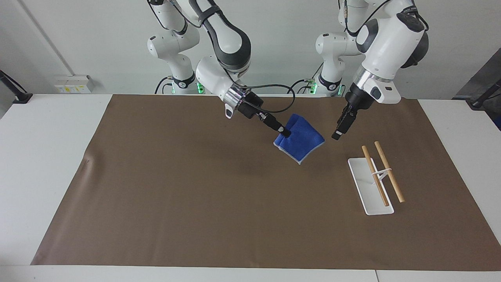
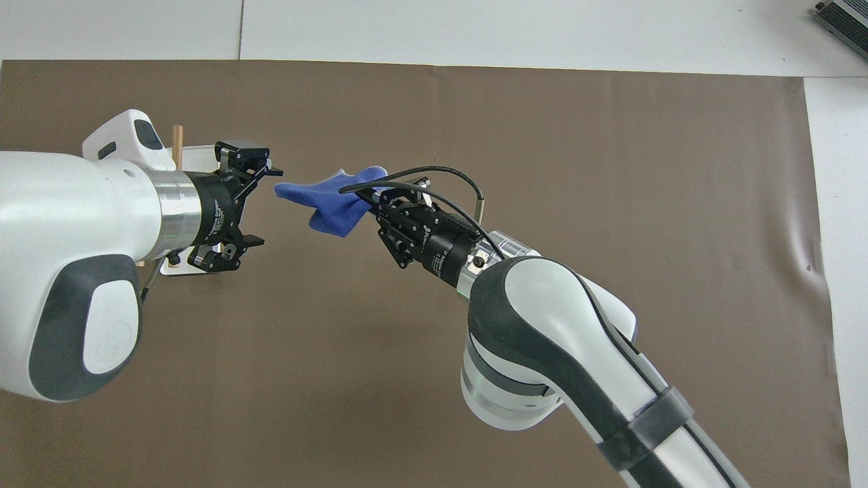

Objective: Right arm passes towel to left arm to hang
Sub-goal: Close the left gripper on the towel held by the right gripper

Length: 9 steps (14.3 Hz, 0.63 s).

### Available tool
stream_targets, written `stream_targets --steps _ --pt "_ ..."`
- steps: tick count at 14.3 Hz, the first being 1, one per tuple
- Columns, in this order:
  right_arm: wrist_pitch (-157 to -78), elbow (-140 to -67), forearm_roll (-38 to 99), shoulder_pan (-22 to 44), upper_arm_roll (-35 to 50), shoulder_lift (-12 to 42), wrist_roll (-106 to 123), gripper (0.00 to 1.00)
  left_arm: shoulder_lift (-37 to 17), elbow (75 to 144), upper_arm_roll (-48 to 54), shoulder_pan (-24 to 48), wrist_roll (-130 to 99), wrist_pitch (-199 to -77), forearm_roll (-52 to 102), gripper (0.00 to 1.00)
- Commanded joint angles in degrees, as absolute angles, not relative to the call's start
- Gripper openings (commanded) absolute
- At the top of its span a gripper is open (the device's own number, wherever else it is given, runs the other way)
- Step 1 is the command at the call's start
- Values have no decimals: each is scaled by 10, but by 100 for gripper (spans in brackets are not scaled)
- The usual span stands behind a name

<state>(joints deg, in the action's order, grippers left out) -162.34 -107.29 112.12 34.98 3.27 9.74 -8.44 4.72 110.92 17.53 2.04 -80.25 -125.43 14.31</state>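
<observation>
Right gripper point(image 1: 287, 133) clamped on towel point(image 1: 300, 139), up in the air over the brown mat point(image 1: 195, 196) mid-table. Towel hanging and sticking out from the closed fingertips toward the left arm's end of the table, clear of the mat. Left gripper point(image 1: 337, 135) spread wide, empty, just beside the towel's free edge, not touching. Rack point(image 1: 372, 184) on the mat, near the left gripper, toward the left arm's end, bare.
</observation>
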Motion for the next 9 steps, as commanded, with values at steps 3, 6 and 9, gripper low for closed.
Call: stream_targets --steps 3,6,9 --pt "-1634 -1057 1132 346 38 106 -88 0 70 1153 198 25 -912 -1332 151 100" --pt "-1633 -1057 1132 346 38 106 -88 0 69 1163 201 25 -913 -1365 151 100" --pt "-1632 -1056 1132 346 38 106 -88 0 64 1179 209 25 -912 -1418 151 95"
